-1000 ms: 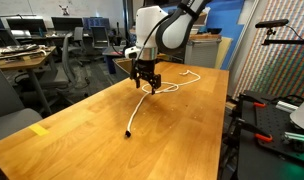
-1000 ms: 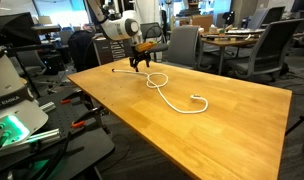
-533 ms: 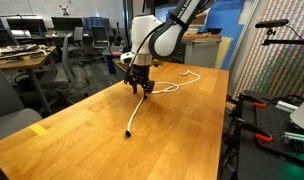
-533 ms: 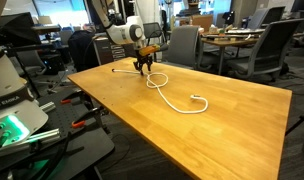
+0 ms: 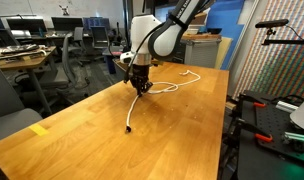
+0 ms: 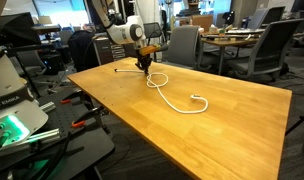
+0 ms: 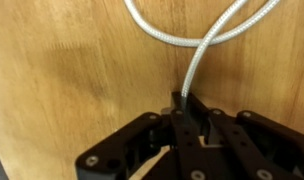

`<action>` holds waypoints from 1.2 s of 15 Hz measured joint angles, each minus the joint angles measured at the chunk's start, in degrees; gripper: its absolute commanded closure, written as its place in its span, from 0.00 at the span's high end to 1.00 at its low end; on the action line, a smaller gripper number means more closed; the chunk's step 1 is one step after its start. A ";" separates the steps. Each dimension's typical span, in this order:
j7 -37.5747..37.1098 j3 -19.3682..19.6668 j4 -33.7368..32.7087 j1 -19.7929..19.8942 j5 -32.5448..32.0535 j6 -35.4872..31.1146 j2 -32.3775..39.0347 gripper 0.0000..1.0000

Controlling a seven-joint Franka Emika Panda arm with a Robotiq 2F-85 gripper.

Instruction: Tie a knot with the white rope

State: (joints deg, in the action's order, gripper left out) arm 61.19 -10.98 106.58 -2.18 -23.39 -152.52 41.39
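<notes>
So the white rope (image 5: 133, 108) is being pinched by the tool (image 5: 140, 84), low over the wooden tabletop (image 5: 72, 135) and toward its far side. In the wrist view the fingers (image 7: 176, 112) are being pressed together on one strand of the rope (image 7: 195, 62). That strand is being led straight out from between them. A bit further out it's being crossed by another curved strand lying flat on the wood.

In an exterior view, one stretch of rope is being trailed from the tool toward the near edge. It's being ended by a dark tip (image 5: 127, 131) resting on the tabletop, well apart from the tool. The rest is being laid out on the other side, with a loop (image 6: 155, 80) just beside the tool (image 6: 144, 66). From the loop a long tail is being curved across the tabletop (image 6: 232, 115) to the other end (image 6: 199, 98), also well apart from the tool. Whether the held bit is being lifted clear of the wood can't be told.
</notes>
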 measured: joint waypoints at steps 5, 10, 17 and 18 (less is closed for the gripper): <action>-0.25 3.17 0.21 -3.83 -4.72 -0.76 -1.29 0.05; -1.73 3.45 3.43 -11.38 -14.01 -0.41 -10.84 0.05; -13.02 1.40 4.01 -16.24 -22.21 0.20 -27.23 0.05; -15.00 0.96 4.16 -16.13 -21.95 0.25 -29.75 0.05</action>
State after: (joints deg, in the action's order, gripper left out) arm 46.19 -10.02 110.74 -18.31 -45.34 -152.26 11.65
